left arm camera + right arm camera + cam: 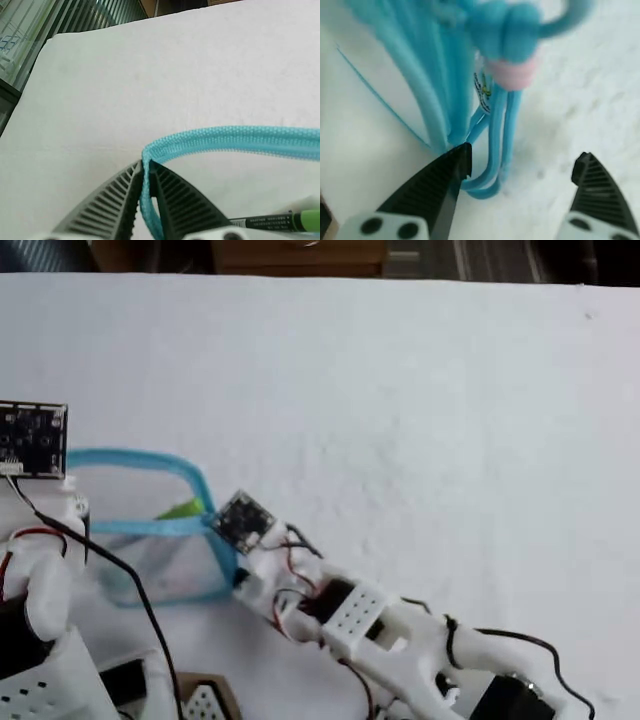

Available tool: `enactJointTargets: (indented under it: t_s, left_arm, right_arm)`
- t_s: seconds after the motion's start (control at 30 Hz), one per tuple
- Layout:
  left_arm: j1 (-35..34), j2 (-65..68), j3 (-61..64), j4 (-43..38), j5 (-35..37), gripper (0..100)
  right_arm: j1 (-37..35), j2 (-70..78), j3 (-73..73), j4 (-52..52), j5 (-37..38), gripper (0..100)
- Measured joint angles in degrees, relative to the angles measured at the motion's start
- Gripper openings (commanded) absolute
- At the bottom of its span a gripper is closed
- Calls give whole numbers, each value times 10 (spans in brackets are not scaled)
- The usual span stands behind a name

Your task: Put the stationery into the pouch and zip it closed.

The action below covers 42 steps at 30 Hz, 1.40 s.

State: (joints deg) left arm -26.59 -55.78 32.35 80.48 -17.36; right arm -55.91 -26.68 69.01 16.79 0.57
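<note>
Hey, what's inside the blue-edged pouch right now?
A green-tipped pen shows through the clear pouch wall. The corner under the right arm is covered, so anything else there cannot be seen.

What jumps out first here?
A clear pouch with blue trim lies at the left of the white table. The left gripper is shut on its blue edge, with a green-tipped pen close by. The right gripper stands open, the blue zipper pull cord between its fingers.
</note>
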Motion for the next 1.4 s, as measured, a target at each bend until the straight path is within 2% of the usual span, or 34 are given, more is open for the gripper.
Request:
enactJointTargets:
  t_s: [0.2,0.4,0.57,0.73,0.9,1.23,1.4]
  left_arm:
    - [0,0,0,0,0,23]
    - [0,0,0,0,0,23]
    - [0,0,0,0,0,23]
    - [0,0,0,0,0,23]
    - [0,0,0,0,0,23]
    - [0,0,0,0,0,23]
    - [0,0,0,0,0,23]
  right_arm:
    - [5,25,2,-67,-1,20]
    - [25,98,1,-127,-1,15]
    - [41,84,2,-135,-1,17]
    - [42,-15,2,-73,22,17]
    - [86,-135,2,-6,41,17]
    - [207,-316,0,-7,42,17]
    - [234,-425,-33,-1,44,17]
